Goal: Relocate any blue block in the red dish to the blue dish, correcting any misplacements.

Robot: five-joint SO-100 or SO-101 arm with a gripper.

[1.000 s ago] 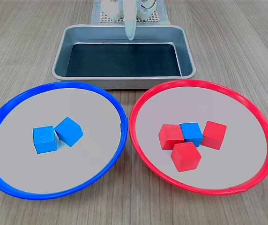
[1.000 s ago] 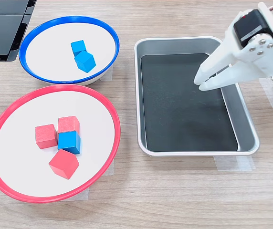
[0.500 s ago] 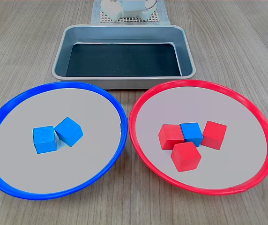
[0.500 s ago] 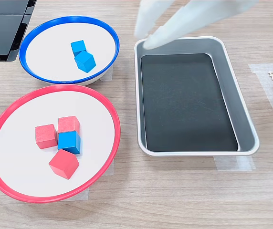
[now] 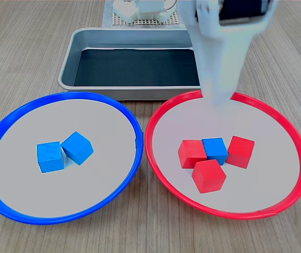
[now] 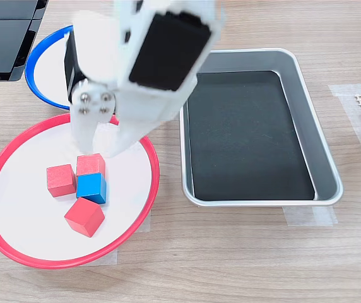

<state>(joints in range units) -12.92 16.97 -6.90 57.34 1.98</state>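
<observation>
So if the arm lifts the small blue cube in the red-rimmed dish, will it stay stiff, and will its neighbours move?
The small blue cube looks rigid, with flat faces, so it probably will not roll. Red cubes press against it on three sides, so the jaws may nudge them. The red-rimmed dish looks smooth inside, so the cubes might slide.

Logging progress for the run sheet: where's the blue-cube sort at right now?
Done: two blue cubes already sit in the blue dish. In hand: nothing gripped; the gripper hangs over the red dish, near the cluster, though its blur hides whether it is open. Left: the blue block sits wedged among three red cubes in the red dish and needs lifting across. The metal tray holds nothing.
</observation>
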